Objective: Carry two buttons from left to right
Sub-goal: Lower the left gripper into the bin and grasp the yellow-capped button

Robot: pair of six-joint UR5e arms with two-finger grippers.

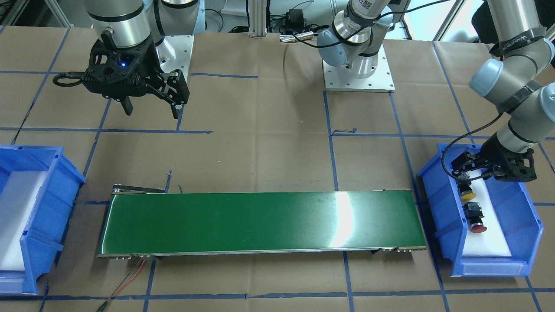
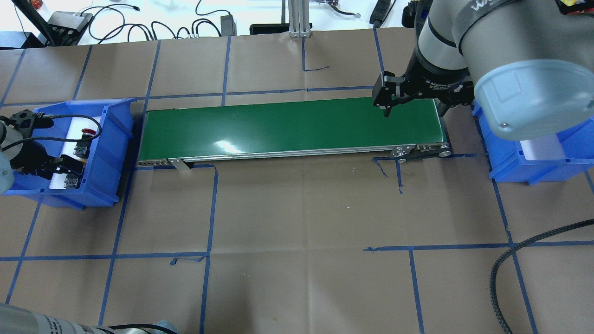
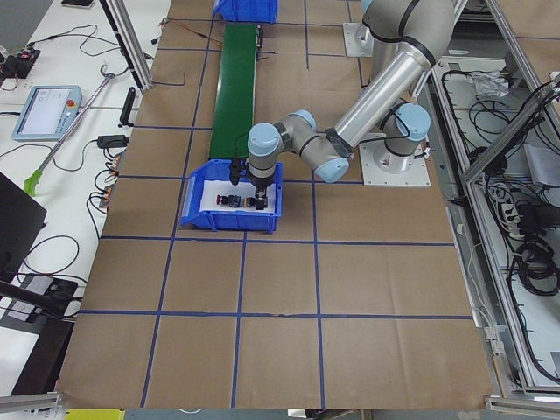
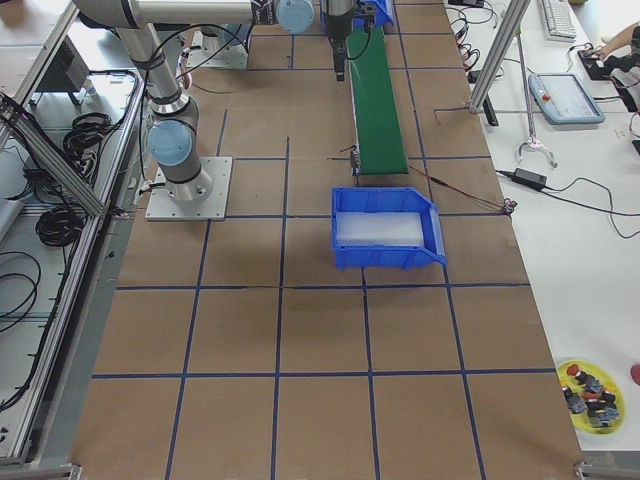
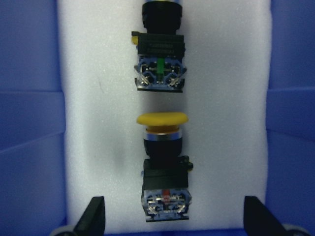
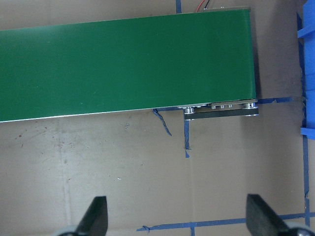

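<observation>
Blue left bin point(image 1: 435, 212) held both the yellow button point(image 5: 162, 167) and the red button point(image 1: 475, 219), neither delivered. The left gripper point(image 5: 174, 209) hovered above with fingers spread; the right gripper point(image 6: 174, 211) hung empty, fingers apart.

One camera looks down from behind the robot point(image 1: 359, 65), one faces it, two watch from the ends of the counter point(image 2: 297, 208). Wrist cameras point straight down. Five views share the green belt point(image 1: 260, 221).

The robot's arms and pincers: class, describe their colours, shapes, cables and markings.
The left arm and right arm are silver tubes with pale blue-grey joint caps. A black strap with white lettering wraps the left arm. The left pincer and right pincer are black, two-fingered, each trailing a black cable; a blue light glows on the right one.
</observation>
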